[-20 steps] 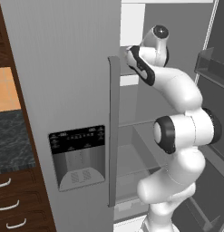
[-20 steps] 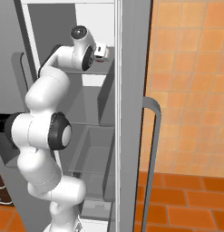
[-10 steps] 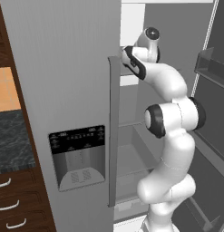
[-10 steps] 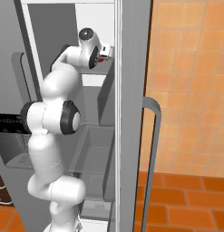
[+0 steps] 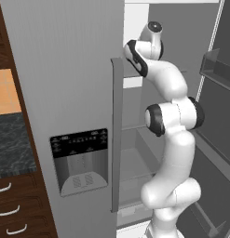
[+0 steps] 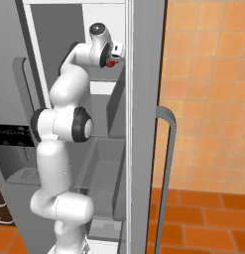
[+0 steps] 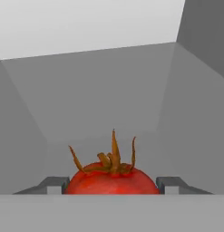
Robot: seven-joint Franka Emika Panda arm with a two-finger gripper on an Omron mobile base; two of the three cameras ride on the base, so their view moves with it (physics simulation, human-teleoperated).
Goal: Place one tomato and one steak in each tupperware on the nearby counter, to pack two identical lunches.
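Compared with a second ago, the arm is reaching deeper onto the upper shelf (image 6: 111, 77) of the open fridge (image 5: 65, 69), and the gripper (image 7: 112, 185) has now closed on the tomato (image 7: 112, 181) and is lifting it, its fingers (image 7: 170, 183) pressing each flank. That suggests the first tomato has only now been grasped, with the tabletop (image 5: 11, 144) far off to the left. The dispenser panel (image 5: 80, 141) is showing only illegible marks.

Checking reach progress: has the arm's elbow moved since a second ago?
Yes. In the left base view the elbow has risen and shifted left, closer to the fridge door handle.
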